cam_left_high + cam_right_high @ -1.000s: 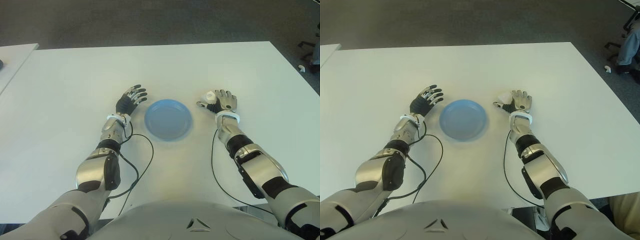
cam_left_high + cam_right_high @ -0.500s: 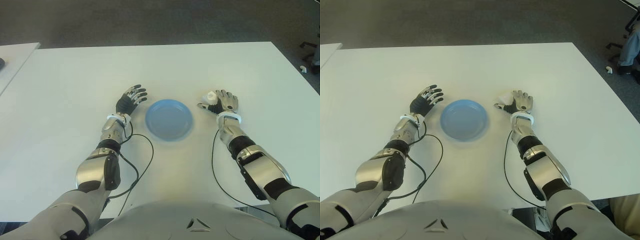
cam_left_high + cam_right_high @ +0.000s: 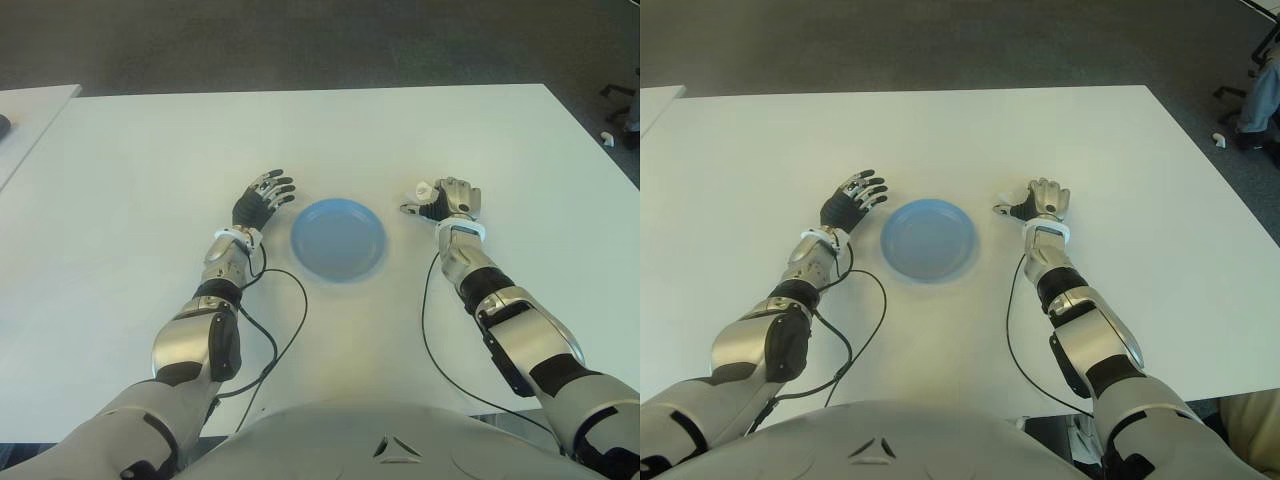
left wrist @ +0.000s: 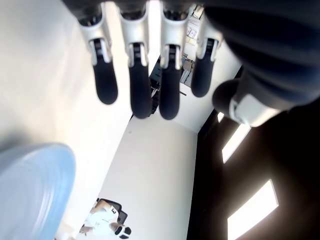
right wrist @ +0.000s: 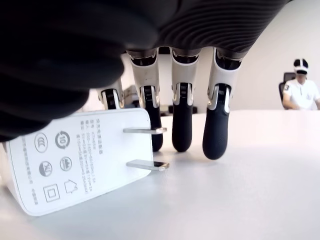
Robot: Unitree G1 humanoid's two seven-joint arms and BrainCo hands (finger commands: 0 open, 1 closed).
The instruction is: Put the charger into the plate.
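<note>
A small white charger [image 3: 423, 188] lies on the white table just right of the blue plate [image 3: 337, 239], which holds nothing. My right hand [image 3: 447, 199] is beside the charger, fingers curled down around it and thumb on its plate side. In the right wrist view the charger [image 5: 75, 160] sits beside my palm, its two prongs pointing toward the bent fingertips [image 5: 216, 135], which touch the table. My left hand [image 3: 263, 197] shows open just left of the plate, fingers spread, holding nothing. The plate's rim [image 4: 30, 185] appears in the left wrist view.
The white table [image 3: 330, 130] stretches wide beyond the hands. Black cables [image 3: 285, 330] trail from both forearms over the near part of the table. Another table's corner [image 3: 30, 110] is at the far left. A person [image 5: 300, 87] sits far off in the right wrist view.
My right hand's fingers have curled from flat and spread down beside the charger. The left hand and the plate have not moved.
</note>
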